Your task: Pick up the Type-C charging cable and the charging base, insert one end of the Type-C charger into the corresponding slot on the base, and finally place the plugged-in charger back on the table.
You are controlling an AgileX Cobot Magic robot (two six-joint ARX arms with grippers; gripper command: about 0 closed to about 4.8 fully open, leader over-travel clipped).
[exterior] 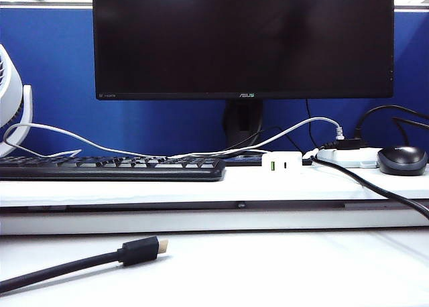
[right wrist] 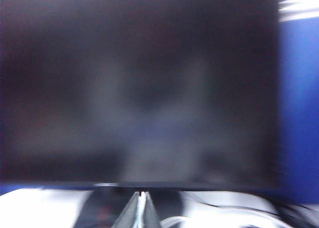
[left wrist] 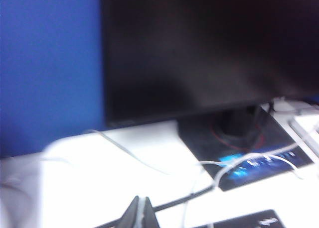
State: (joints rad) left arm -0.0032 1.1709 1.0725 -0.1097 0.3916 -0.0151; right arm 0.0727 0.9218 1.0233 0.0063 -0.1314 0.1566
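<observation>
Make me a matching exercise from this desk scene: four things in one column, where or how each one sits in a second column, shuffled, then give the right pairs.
Things:
1. charging base
2. mouse
3. keyboard
4. left gripper

Places or states:
A. left part of the raised shelf
B. fingers shut together, holding nothing
C. far right of the shelf
D. on the shelf right of the monitor stand, green-lined port facing the camera

Pairs: 1-D, 2-C, 3-A, 4-B

keyboard (exterior: pixel 110 167) (long) fronting shelf left, black cable (exterior: pixel 67 265) crossing foreground

Bright exterior; both wrist views motion-blurred.
</observation>
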